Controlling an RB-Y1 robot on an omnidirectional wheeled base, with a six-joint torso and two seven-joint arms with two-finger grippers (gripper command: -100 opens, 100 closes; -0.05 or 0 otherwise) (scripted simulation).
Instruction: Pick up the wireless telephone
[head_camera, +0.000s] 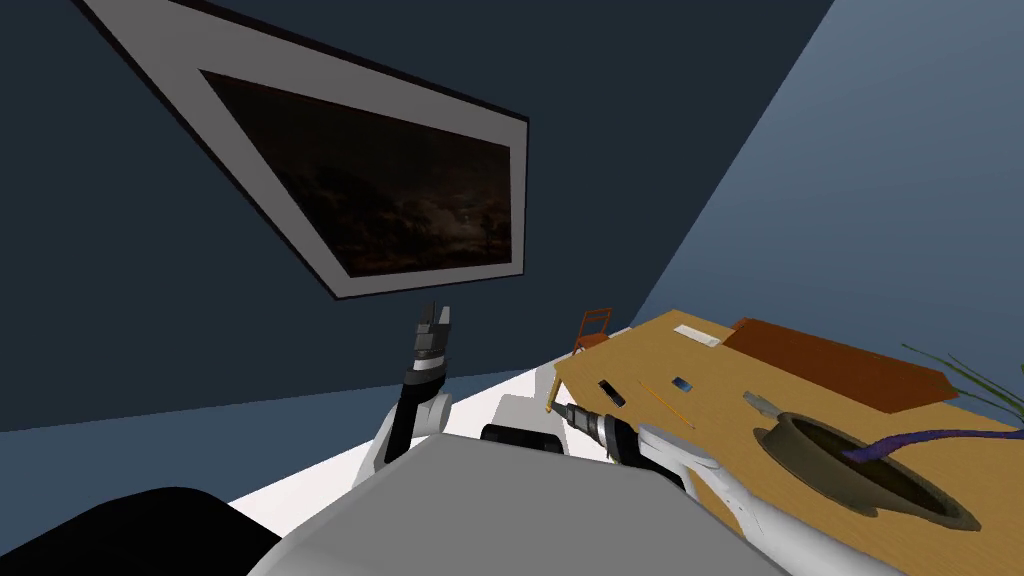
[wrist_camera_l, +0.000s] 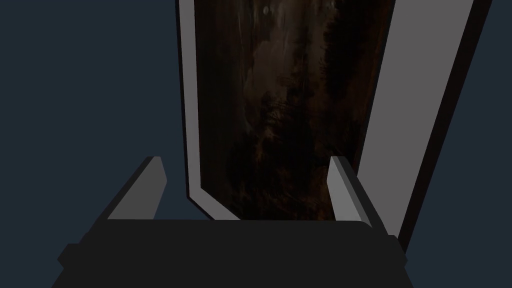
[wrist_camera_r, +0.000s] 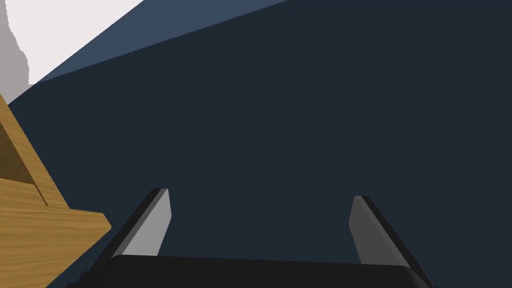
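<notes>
Seemingly the reach stage: the right gripper (wrist_camera_r: 260, 196), fingers apart, hovers off the bench (head_camera: 640, 350) corner, the black wireless telephone (head_camera: 611, 392) at its two o'clock, so it likely needs swinging over; the left gripper (wrist_camera_l: 245, 162) is raised, fingers apart.

The left gripper (wrist_camera_l: 245, 161) is open: its two light grey fingers (wrist_camera_l: 142, 197) rise from the dark body and stand well apart. Beyond them hangs a framed picture (wrist_camera_l: 280, 110), very dark brown, with a broad light grey border, on a dark blue wall (wrist_camera_l: 85, 90). It appears between the fingers.
</notes>
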